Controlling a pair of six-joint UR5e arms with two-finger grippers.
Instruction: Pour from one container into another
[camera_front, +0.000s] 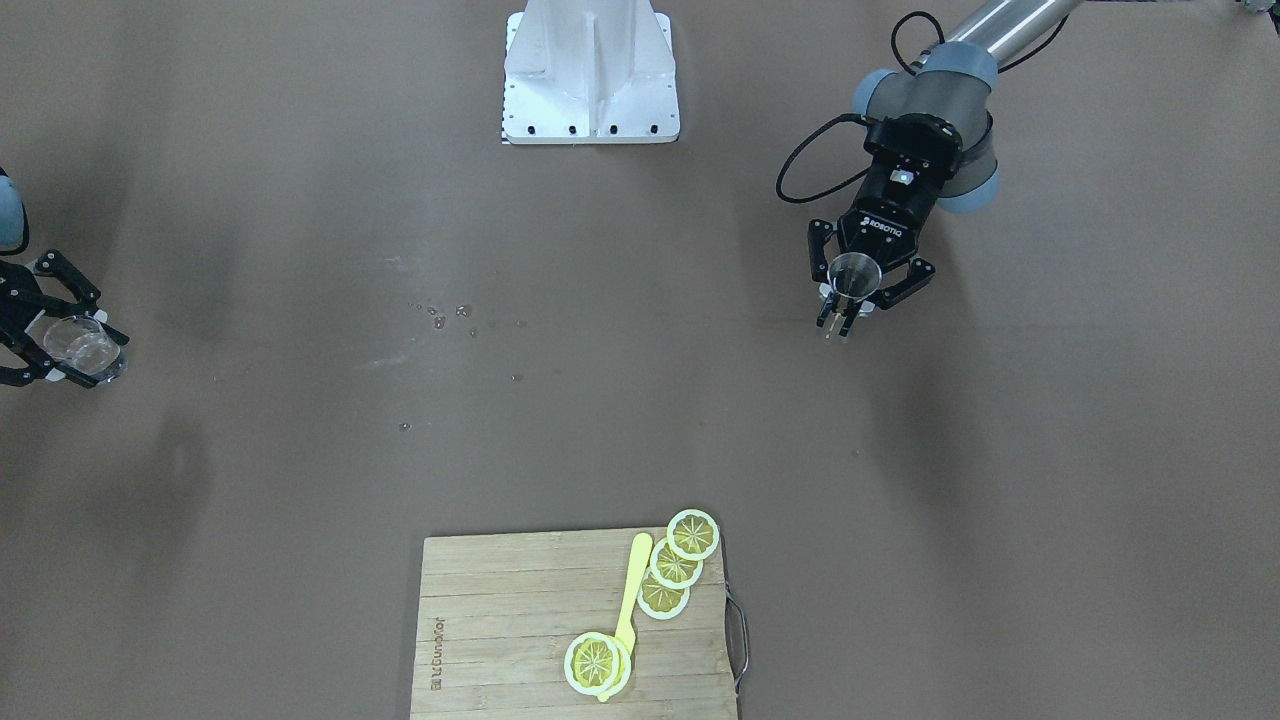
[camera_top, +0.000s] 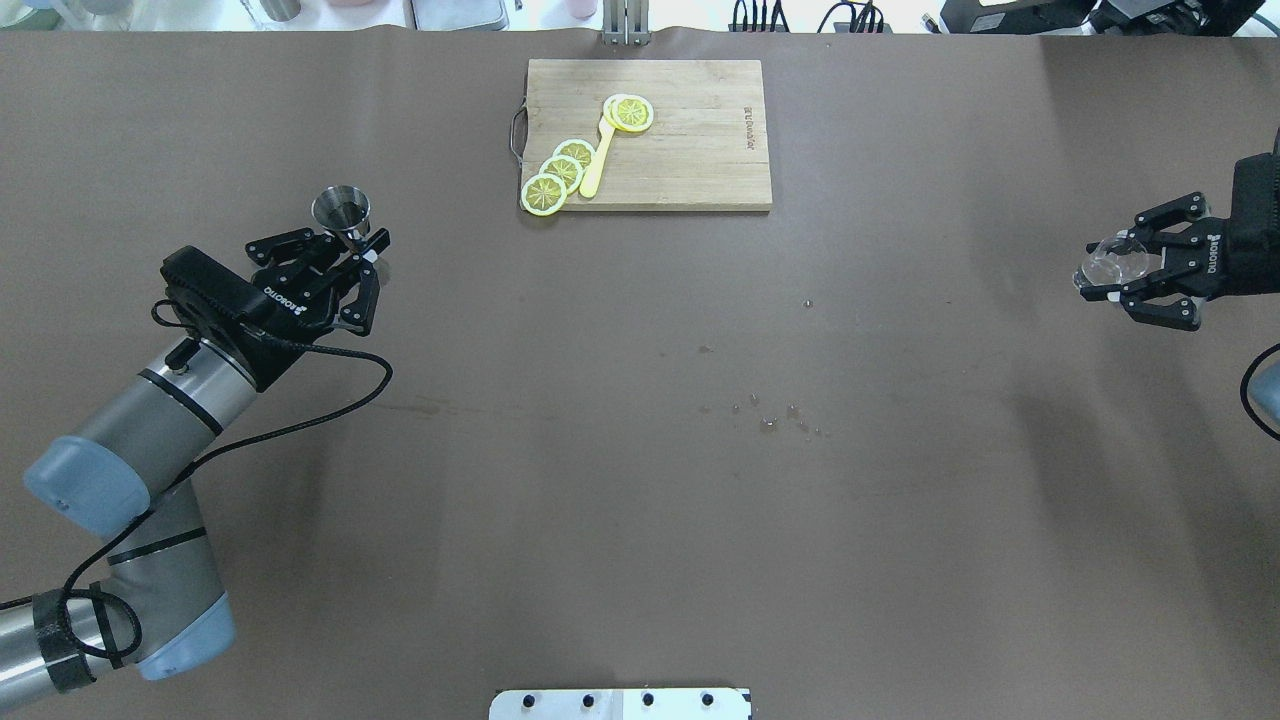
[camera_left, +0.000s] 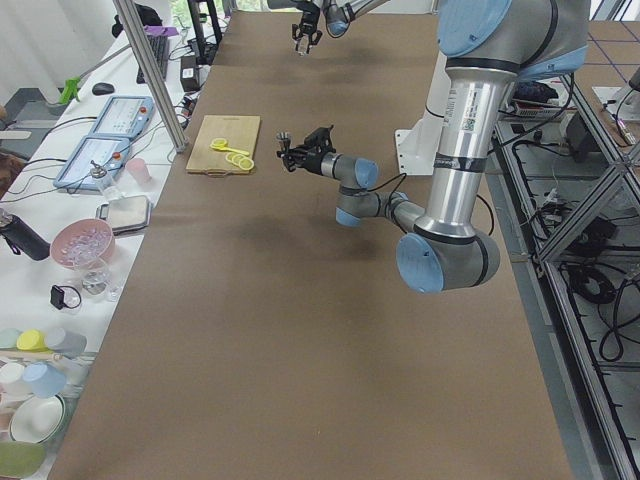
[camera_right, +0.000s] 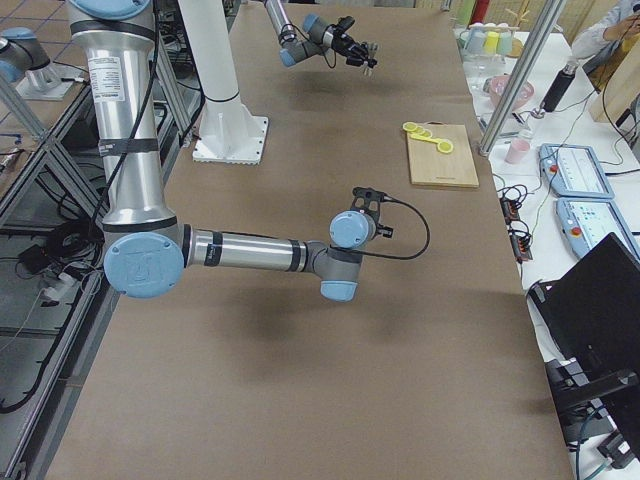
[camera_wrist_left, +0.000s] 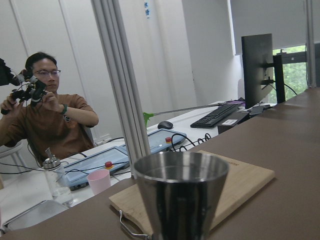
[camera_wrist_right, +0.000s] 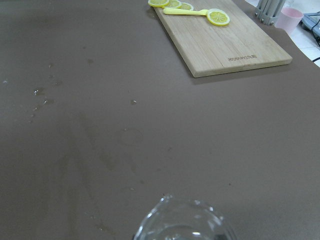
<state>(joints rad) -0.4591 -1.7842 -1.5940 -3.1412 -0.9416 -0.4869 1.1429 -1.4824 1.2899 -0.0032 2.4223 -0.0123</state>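
Left jaws: pinched hard, likely slippery jigger (camera_top: 342, 212) near its waist, ten o'clock. Right jaws: hugged light, breakable-looking glass cup (camera_top: 1110, 262), three o'clock.

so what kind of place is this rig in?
Likely a robotics lab, maybe a teleoperation cell: operator holding a gripper-like device, side bench with monitor and keyboard, aluminium frame post beside the table.

The table (camera_top: 640, 520) is matte brown, dotted with a few clear droplets (camera_top: 770, 421). The steel jigger (camera_top: 342, 212) is shiny grey and the glass cup (camera_top: 1100, 258) is colourless. The left gripper (camera_top: 362, 256) and right gripper (camera_top: 1108, 276) are black with white lettering. The cutting board (camera_top: 690, 150) is pale, striped bamboo. It carries yellow, white-rimmed lemon slices (camera_top: 545, 193) and a yellow utensil (camera_top: 597, 166).
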